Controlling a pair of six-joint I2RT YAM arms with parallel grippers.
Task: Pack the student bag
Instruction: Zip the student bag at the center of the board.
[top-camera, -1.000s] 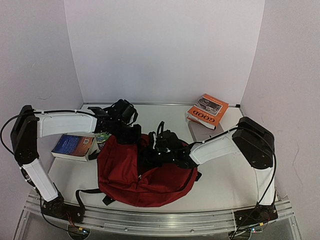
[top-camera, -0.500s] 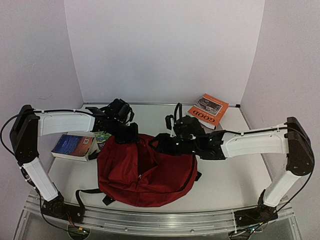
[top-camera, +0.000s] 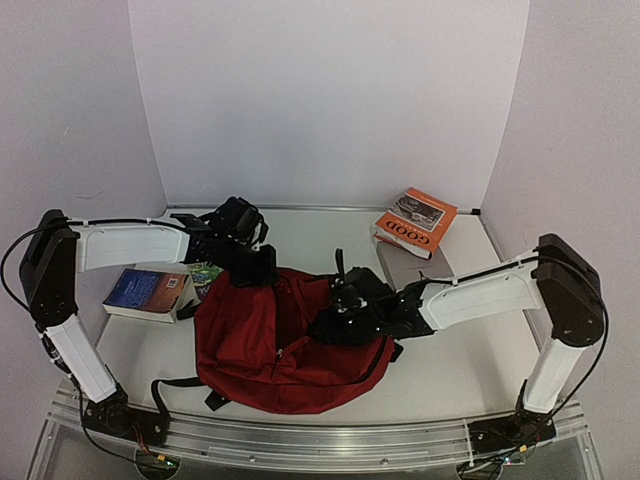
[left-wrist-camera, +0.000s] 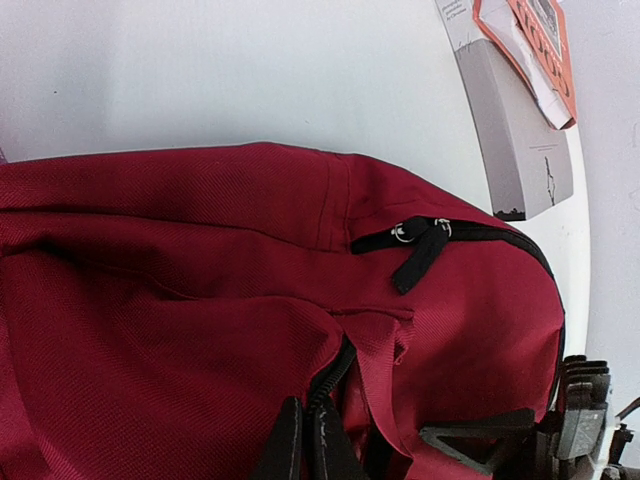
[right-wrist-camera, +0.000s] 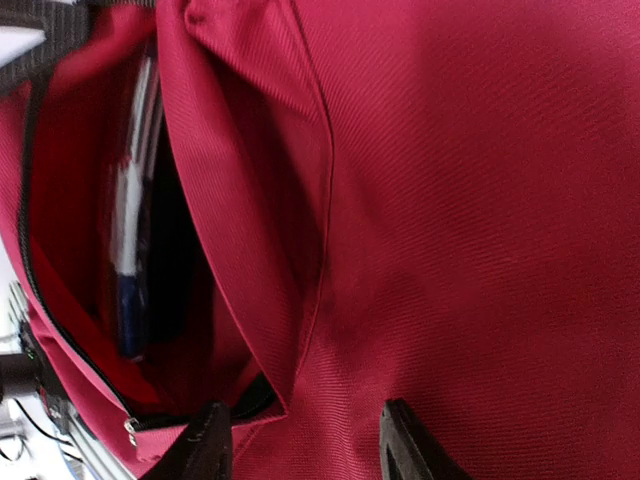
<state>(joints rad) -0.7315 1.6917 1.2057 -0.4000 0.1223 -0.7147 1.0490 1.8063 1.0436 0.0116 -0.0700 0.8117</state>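
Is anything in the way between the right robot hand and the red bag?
No, nothing visible. The right gripper hangs just over the student bag, jaws apart, with only red fabric in front of it. The left gripper pinches the bag's zipper edge, off to the side.

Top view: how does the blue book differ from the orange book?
The blue book lies flat on the table, left of the student bag. The orange book rests on a grey book at the far right. Both are closed and outside the bag.
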